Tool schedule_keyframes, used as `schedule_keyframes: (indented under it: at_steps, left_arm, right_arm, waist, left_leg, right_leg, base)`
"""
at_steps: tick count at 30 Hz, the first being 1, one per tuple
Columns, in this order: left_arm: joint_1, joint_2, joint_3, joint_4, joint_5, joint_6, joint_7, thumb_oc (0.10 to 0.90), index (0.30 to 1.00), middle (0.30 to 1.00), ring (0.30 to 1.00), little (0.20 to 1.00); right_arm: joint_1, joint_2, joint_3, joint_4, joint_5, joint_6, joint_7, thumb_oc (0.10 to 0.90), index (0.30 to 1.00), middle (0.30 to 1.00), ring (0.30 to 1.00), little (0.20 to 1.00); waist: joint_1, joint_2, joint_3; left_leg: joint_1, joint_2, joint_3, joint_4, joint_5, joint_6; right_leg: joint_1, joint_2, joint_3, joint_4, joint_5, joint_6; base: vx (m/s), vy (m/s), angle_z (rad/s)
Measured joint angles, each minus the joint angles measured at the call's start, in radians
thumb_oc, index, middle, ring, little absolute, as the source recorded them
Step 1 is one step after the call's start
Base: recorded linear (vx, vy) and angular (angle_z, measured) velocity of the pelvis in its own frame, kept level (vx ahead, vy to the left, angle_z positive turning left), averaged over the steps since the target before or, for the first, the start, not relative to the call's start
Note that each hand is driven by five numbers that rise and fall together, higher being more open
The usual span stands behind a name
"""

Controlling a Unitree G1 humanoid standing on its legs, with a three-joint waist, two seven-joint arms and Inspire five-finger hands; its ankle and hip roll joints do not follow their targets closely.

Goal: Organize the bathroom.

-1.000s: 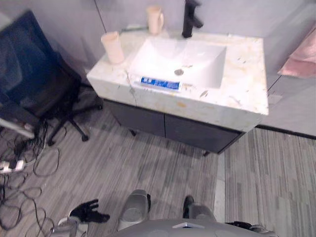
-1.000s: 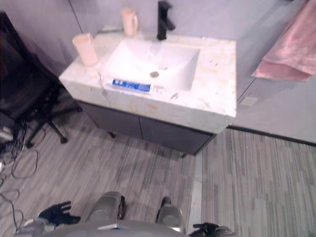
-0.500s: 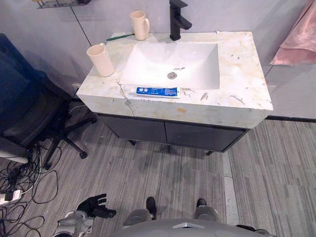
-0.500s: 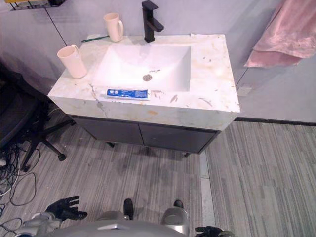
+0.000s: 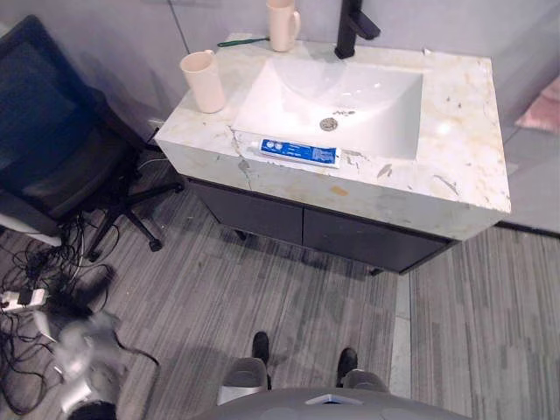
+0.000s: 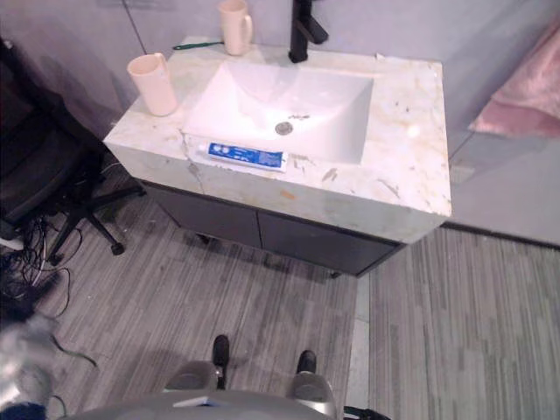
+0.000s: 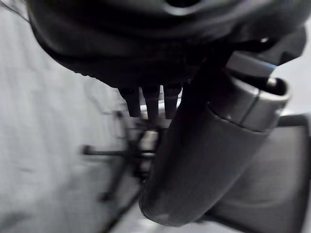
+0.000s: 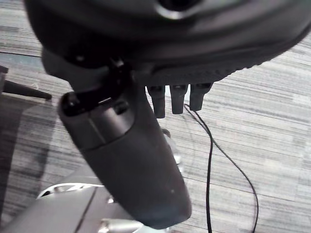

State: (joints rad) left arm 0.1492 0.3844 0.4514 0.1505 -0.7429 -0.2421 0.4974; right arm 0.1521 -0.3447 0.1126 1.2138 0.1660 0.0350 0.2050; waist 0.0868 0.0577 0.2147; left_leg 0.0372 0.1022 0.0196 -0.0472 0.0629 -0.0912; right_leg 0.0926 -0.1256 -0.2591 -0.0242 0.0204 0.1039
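- My left hand (image 7: 160, 68) shows from the wrist camera with its fingers (image 7: 151, 103) hanging straight and loose, the thumb standing out in front of them, and nothing in its grasp.
- Past those fingers I can just make out a blurred chair base (image 7: 121, 155) on the floor; the rest there is too smeared to read.
- My right hand (image 8: 160, 63) is the same: fingers (image 8: 177, 99) relaxed and straight, thumb apart, holding nothing, with striped grey floor (image 8: 262, 136) beyond it.
- From the head, my left arm is only a grey blur at the lower left corner, so the hand itself cannot be made out there.
- The vanity counter (image 5: 455, 149) stands ahead of me, pale marble with a white sink basin (image 5: 350, 96) set in it.
- A toothpaste tube (image 5: 299, 152) lies flat on the front rim of the counter, just before the basin.
- One cream cup (image 5: 203, 80) stands upright on the counter's left corner, well apart from the tube.
- A second cream mug (image 5: 282, 22) stands at the back beside the black faucet (image 5: 352, 28); both are cut off by the top edge.
- A green toothbrush (image 5: 243, 40) lies left of that mug, thin and hard to read.
- A pink towel (image 6: 525, 92) hangs at the right, cut off by the frame.
- A dark office chair (image 5: 52, 140) sits to the left of the vanity.
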Motion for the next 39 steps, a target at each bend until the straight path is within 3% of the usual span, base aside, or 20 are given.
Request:
schedule_keyframes:
  at_steps: [2,3,5,9,11,13,17,20,22,25,29,32,34,39]
  left_arm:
    - [-0.025,0.084,0.032,-0.128,0.103,-0.090,0.110,0.800,0.900,0.900,0.900,0.900]
    - [-0.036,0.113,0.047,-0.176,0.133,-0.092,0.154,0.800,0.900,0.900,0.900,0.900]
    - [-0.070,0.204,0.087,-0.239,0.264,-0.157,0.249,0.800,0.900,0.900,0.900,0.900]
    - [-0.110,0.275,0.123,-0.300,0.347,-0.157,0.284,0.800,0.900,0.900,0.900,0.900]
    - [-0.129,0.364,0.119,-0.317,0.366,-0.128,0.219,0.800,0.900,0.900,0.900,0.900]
    - [-0.142,0.505,0.108,-0.322,0.395,-0.004,0.042,0.800,0.900,0.900,0.900,0.900]
    - [-0.156,0.736,0.050,-0.312,0.453,0.134,-0.301,0.800,0.900,0.900,0.900,0.900]
    - [-0.174,0.845,-0.030,-0.277,0.477,0.159,-0.497,0.800,0.900,0.900,0.900,0.900]
    - [-0.245,0.939,-0.170,-0.138,0.475,0.152,-0.670,0.800,0.900,0.900,0.900,0.900]
    - [-0.407,0.969,-0.384,0.101,0.471,0.120,-0.797,0.800,0.900,0.900,0.900,0.900]
    - [-0.620,0.969,-0.614,0.271,0.462,0.102,-0.939,0.800,0.900,0.900,0.900,0.900]
    - [-0.683,0.969,-0.674,0.270,0.456,0.063,-0.998,0.800,0.900,0.900,0.900,0.900]
    - [-0.807,0.969,-0.805,0.282,0.426,0.040,-1.068,0.800,0.900,0.900,0.900,0.900]
    - [-0.887,0.968,-0.910,0.241,0.392,0.024,-1.114,0.800,0.900,0.900,0.900,0.900]
  right_arm:
    - [0.004,0.000,0.021,0.007,0.001,0.000,-0.005,0.800,0.900,0.900,0.900,0.900]
    - [0.008,-0.002,0.039,0.007,0.001,0.001,-0.009,0.800,0.900,0.900,0.900,0.900]
    - [0.030,-0.003,0.056,0.011,0.002,0.004,-0.010,0.800,0.900,0.900,0.900,0.900]
    - [0.029,-0.005,0.068,0.042,-0.001,0.009,-0.009,0.800,0.900,0.900,0.900,0.900]
    - [0.025,-0.003,0.080,0.047,-0.005,0.012,-0.007,0.800,0.900,0.900,0.900,0.900]
    - [0.028,-0.005,0.083,0.050,-0.005,0.019,0.006,0.800,0.900,0.900,0.900,0.900]
    - [0.026,-0.006,0.083,0.050,-0.043,0.023,0.018,0.800,0.900,0.900,0.900,0.900]
    - [0.023,-0.009,0.086,0.051,-0.045,0.032,0.028,0.800,0.900,0.900,0.900,0.900]
    - [0.011,-0.020,0.097,0.049,-0.079,0.048,0.036,0.800,0.900,0.900,0.900,0.900]
    - [-0.001,-0.035,0.130,0.044,-0.085,0.056,0.051,0.800,0.900,0.900,0.900,0.900]
    - [-0.011,-0.040,0.134,0.039,-0.086,0.069,0.055,0.800,0.900,0.900,0.900,0.900]
    - [-0.012,-0.045,0.134,0.039,-0.109,0.072,0.055,0.800,0.900,0.900,0.900,0.900]
    - [-0.030,-0.052,0.135,0.039,-0.121,0.081,0.053,0.800,0.900,0.900,0.900,0.900]
    - [-0.057,-0.070,0.134,0.040,-0.125,0.086,0.051,0.800,0.900,0.900,0.900,0.900]
  waist:
    - [0.010,-0.009,-0.024]
    - [0.016,-0.011,-0.027]
    - [0.022,-0.014,-0.067]
    - [0.022,-0.014,-0.098]
    - [0.020,-0.020,-0.112]
    - [0.021,-0.016,-0.120]
    - [0.011,-0.015,-0.134]
    - [-0.004,-0.001,-0.137]
    - [-0.032,0.028,-0.138]
    - [-0.070,0.071,-0.132]
    - [-0.095,0.105,-0.116]
    - [-0.098,0.104,-0.113]
    - [-0.105,0.102,-0.110]
    - [-0.129,0.107,-0.105]
  left_leg:
    - [0.017,0.003,-0.006,-0.012,-0.002,-0.004]
    - [0.029,0.003,-0.006,-0.014,-0.003,-0.006]
    - [0.058,0.005,-0.006,-0.033,0.000,-0.016]
    - [0.087,0.009,0.001,-0.037,-0.002,-0.021]
    - [0.095,0.017,0.007,-0.038,-0.005,-0.026]
    - [0.106,0.023,0.024,-0.041,-0.007,-0.029]
    - [0.111,0.023,0.039,-0.042,-0.018,-0.030]
    - [0.111,0.020,0.047,-0.042,-0.016,-0.027]
    - [0.111,0.018,0.057,-0.042,-0.009,-0.029]
    - [0.109,0.018,0.064,-0.042,-0.005,-0.028]
    - [0.109,0.018,0.071,-0.041,0.001,-0.029]
    - [0.109,0.019,0.071,-0.039,0.002,-0.030]
    - [0.108,0.017,0.072,-0.039,0.002,-0.030]
    - [0.110,0.014,0.081,-0.042,0.001,-0.031]
  right_leg:
    - [0.022,0.003,-0.008,-0.013,-0.002,-0.003]
    - [0.035,0.005,-0.010,-0.020,0.002,-0.006]
    - [0.065,0.010,-0.012,-0.038,0.006,-0.001]
    - [0.095,0.014,-0.011,-0.054,0.007,0.000]
    - [0.099,0.023,-0.007,-0.055,0.005,-0.002]
    - [0.099,0.027,0.005,-0.059,0.004,-0.004]
    - [0.100,0.026,0.024,-0.059,0.006,-0.005]
    - [0.096,0.024,0.036,-0.058,0.014,-0.004]
    - [0.091,0.021,0.045,-0.055,0.020,0.000]
    - [0.085,0.020,0.047,-0.055,0.027,-0.004]
    - [0.082,0.021,0.047,-0.054,0.029,-0.005]
    - [0.082,0.021,0.046,-0.054,0.029,-0.005]
    - [0.080,0.019,0.047,-0.054,0.029,-0.005]
    - [0.078,0.015,0.054,-0.054,0.030,-0.004]
  base:
    - [0.09,-0.102,0.10]
    - [0.10,-0.079,0.05]
    - [0.09,-0.058,0.01]
    - [0.05,-0.024,-0.02]
    - [0.04,-0.010,-0.08]
    - [0.03,0.005,-0.18]
    - [0.00,0.023,-0.15]
    - [-0.01,0.034,-0.07]
    - [0.00,0.067,-0.11]
    - [0.00,0.053,-0.09]
    - [0.00,0.027,-0.01]
    - [-0.01,0.025,-0.01]
    - [-0.01,0.043,0.01]
    - [0.00,0.034,-0.03]
